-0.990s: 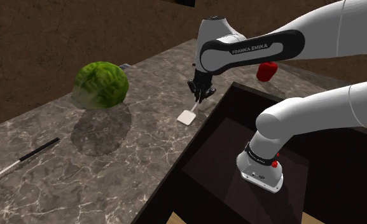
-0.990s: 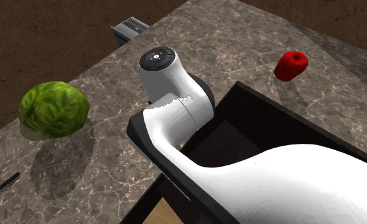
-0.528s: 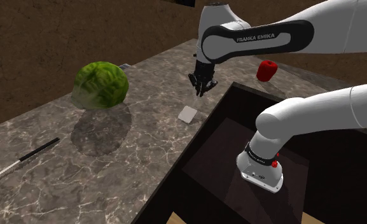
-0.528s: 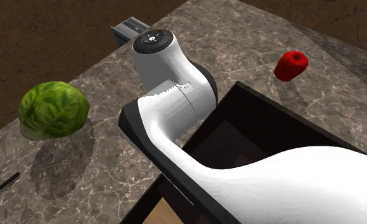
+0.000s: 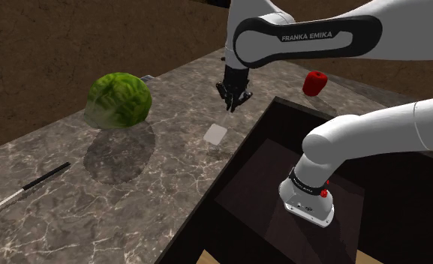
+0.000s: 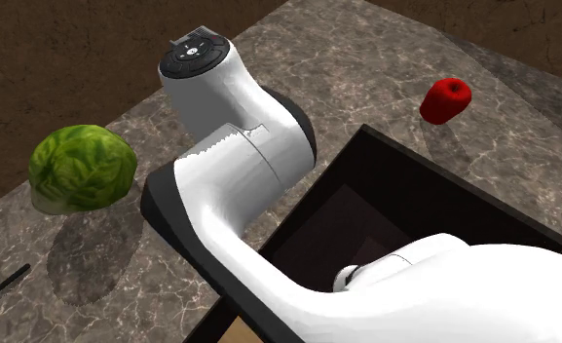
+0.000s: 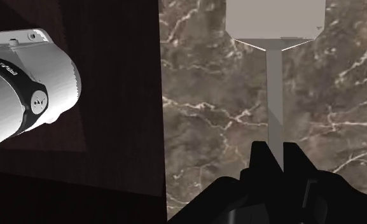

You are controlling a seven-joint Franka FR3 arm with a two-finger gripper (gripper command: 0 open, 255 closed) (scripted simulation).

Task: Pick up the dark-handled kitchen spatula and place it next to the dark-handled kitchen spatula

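Up went the gripper, pale spatula dangling, near the cabbage.
Shoulder view: the dark-handled spatula lay well past the cabbage. Second exterior view: the cabbage bulked beside the likely carry path, a possible snag. Wrist view: fingers pinched just the thin handle's end, so it might swing loose.

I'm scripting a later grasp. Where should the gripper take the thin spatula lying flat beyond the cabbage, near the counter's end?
Grip the spatula by its dark handle, coming straight down from above with the jaws straddling its narrow width. It lies flat on the countertop and is long and thin, so probably only its sides offer a pinch.
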